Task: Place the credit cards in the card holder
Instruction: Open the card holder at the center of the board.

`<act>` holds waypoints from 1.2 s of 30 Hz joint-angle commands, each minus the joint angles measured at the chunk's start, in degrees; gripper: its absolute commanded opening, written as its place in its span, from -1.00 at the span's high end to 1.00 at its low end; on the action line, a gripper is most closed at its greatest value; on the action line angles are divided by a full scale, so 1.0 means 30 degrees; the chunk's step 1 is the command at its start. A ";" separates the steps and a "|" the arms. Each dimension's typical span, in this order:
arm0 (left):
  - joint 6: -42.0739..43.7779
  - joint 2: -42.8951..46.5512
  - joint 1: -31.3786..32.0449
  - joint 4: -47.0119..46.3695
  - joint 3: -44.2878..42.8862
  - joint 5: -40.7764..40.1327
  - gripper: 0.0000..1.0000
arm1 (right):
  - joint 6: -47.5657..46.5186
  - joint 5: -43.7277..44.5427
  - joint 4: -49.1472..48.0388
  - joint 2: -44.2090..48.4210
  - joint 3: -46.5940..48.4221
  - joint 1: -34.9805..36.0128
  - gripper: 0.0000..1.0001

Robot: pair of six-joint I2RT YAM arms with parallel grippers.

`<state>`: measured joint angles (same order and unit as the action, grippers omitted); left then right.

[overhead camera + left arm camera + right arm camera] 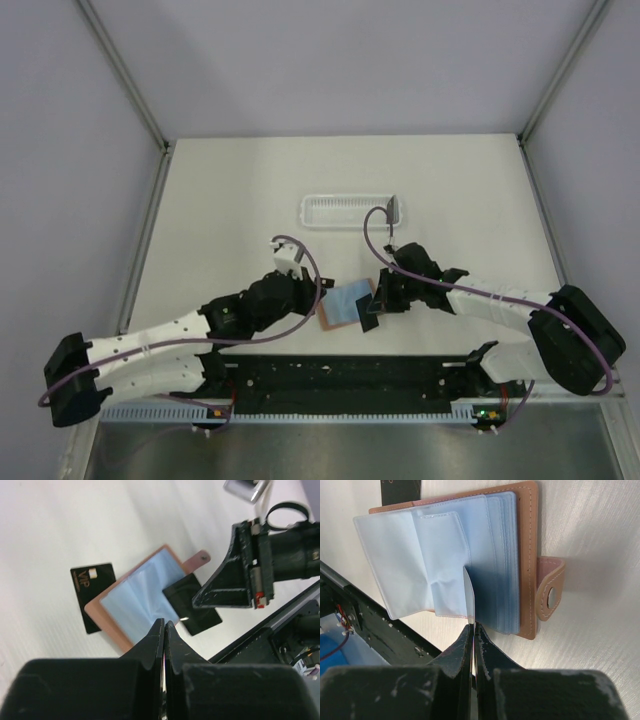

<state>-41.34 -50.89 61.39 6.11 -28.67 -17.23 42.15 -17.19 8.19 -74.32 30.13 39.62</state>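
Note:
The card holder (345, 303) lies open on the table, brown leather with pale blue plastic sleeves (440, 555). My right gripper (472, 627) is shut on one black credit card (200, 617), which shows edge-on (470, 597) against the sleeves. The other credit card (91, 592), black with gold "VIP" lettering, lies flat with one side tucked under the holder's far edge. My left gripper (165, 625) is shut, its tips in the air by the holder's left end, and nothing shows between them. In the overhead view both grippers flank the holder, left (315, 298) and right (378, 300).
A white slatted tray (340, 212) sits farther back on the table, with a small grey object (392, 209) at its right end. The black rail of the arm bases (350, 378) runs along the near edge, close to the holder.

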 commanded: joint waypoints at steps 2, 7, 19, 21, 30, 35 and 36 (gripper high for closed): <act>0.2148 -0.2802 0.0075 -0.3147 -0.1721 0.0468 1.00 | -0.0427 0.0955 0.1051 0.0341 0.0299 0.0037 1.00; 0.2385 -0.6262 0.0192 -0.4466 -0.2456 0.1147 1.00 | -0.0427 0.1013 0.1168 0.0487 0.0328 0.0008 1.00; 0.0745 -0.8376 0.0251 -0.5170 -0.0407 0.0529 1.00 | -0.0485 0.3061 0.3742 0.3093 0.0883 0.0008 1.00; 0.0539 -0.8844 0.0222 -0.5084 -0.0376 0.0501 1.00 | -0.0573 0.3792 0.4795 0.3445 0.1176 0.0008 1.00; 0.0304 -0.9491 0.0222 -0.5318 0.0004 0.0794 1.00 | -0.1013 0.4884 0.6882 0.6315 0.2641 0.0008 1.00; 0.0275 -0.8848 0.0222 -0.5055 0.0238 0.0735 1.00 | -0.0809 0.1609 0.4191 0.6029 0.2731 0.0008 1.00; 0.0217 -0.8614 0.0222 -0.5054 0.0326 0.0706 1.00 | -0.0750 0.0758 0.3577 0.5474 0.2730 0.0037 1.00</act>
<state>-39.97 -79.70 61.93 -7.60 -28.91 -14.63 40.03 -6.37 26.06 -55.22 36.32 39.62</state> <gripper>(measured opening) 0.012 0.006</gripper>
